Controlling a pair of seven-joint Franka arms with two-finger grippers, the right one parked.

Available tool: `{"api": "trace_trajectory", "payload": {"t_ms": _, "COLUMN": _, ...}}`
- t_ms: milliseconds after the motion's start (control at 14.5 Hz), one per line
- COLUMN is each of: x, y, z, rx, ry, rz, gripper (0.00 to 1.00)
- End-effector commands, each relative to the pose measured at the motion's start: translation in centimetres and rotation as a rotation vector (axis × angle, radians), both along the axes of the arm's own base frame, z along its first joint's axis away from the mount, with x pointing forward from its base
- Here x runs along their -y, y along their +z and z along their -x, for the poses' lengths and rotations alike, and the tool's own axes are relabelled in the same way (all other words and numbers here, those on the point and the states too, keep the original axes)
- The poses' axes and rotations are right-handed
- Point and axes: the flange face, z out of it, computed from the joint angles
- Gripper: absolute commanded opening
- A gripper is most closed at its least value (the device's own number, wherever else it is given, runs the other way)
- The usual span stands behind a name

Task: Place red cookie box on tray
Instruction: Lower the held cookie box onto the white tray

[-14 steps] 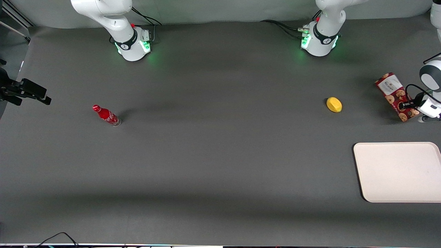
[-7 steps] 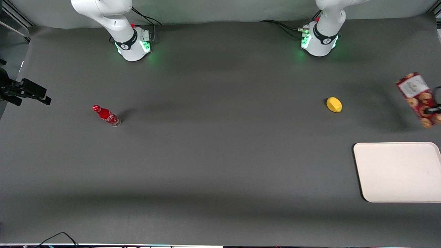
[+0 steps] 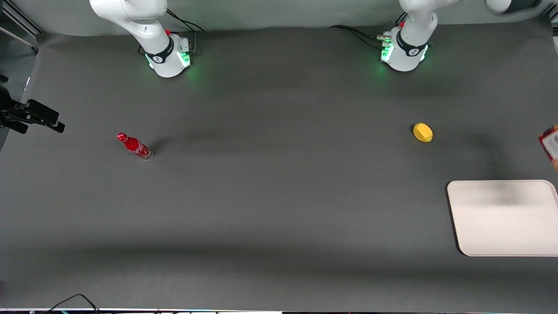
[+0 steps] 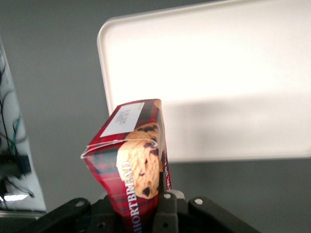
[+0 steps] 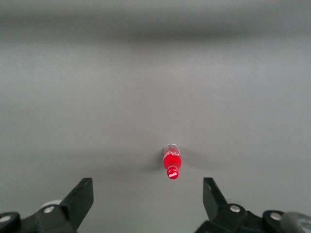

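Red cookie box [image 4: 133,160] clamped between gripper [image 4: 146,213] fingers [image 4: 167,211], above tray [image 4: 218,82].

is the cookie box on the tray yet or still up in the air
Still in the air. The gripper holds the red cookie box shut between its fingers, lifted above the table with the tray below, bare of it.
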Motion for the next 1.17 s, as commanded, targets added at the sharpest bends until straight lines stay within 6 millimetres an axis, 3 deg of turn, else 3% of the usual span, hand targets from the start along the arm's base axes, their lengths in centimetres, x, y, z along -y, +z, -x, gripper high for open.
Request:
{"api": "trace_trajectory", "payload": {"t_ms": 0, "x": -0.2, "y": -6.1, "z": -6.8, "rx": 0.013, "ry": -0.144, "rz": -0.074, "gripper": 0.00}}
{"api": "trace_trajectory", "payload": {"t_ms": 345, "x": -1.8, "y": -11.5, "z": -8.7, "rx": 0.130, "ry": -0.174, "rz": -0.122, "gripper": 0.00}}
{"api": "trace_trajectory", "payload": {"t_ms": 414, "x": -1.6, "y": -12.2, "z": -9.2, "rx": 0.158, "ry": -0.180, "rz": -0.122, "gripper": 0.14}}
{"api": "trace_trajectory", "payload": {"t_ms": 483, "x": -2.0, "y": -13.0, "z": -9.1, "rx": 0.180, "ry": -0.168, "rz": -0.116, "gripper": 0.99}}
{"api": "trace_trajectory", "payload": {"t_ms": 690, "x": -2.0, "y": -12.9, "z": -8.2, "rx": 0.095, "ry": -0.138, "rz": -0.062, "gripper": 1.00}}
{"api": "trace_trajectory", "payload": {"t_ms": 828, "x": -1.7, "y": -9.5, "z": -7.7, "rx": 0.064, "ry": -0.124, "rz": -0.044, "gripper": 1.00}}
{"api": "trace_trajectory", "payload": {"t_ms": 966, "x": -1.6, "y": -4.1, "z": -6.3, "rx": 0.016, "ry": -0.095, "rz": -0.012, "gripper": 1.00}}
{"api": "trace_trajectory", "payload": {"t_ms": 1103, "x": 0.8, "y": 2.5, "z": -5.0, "rx": -0.027, "ry": -0.088, "rz": 0.025, "gripper": 1.00}}
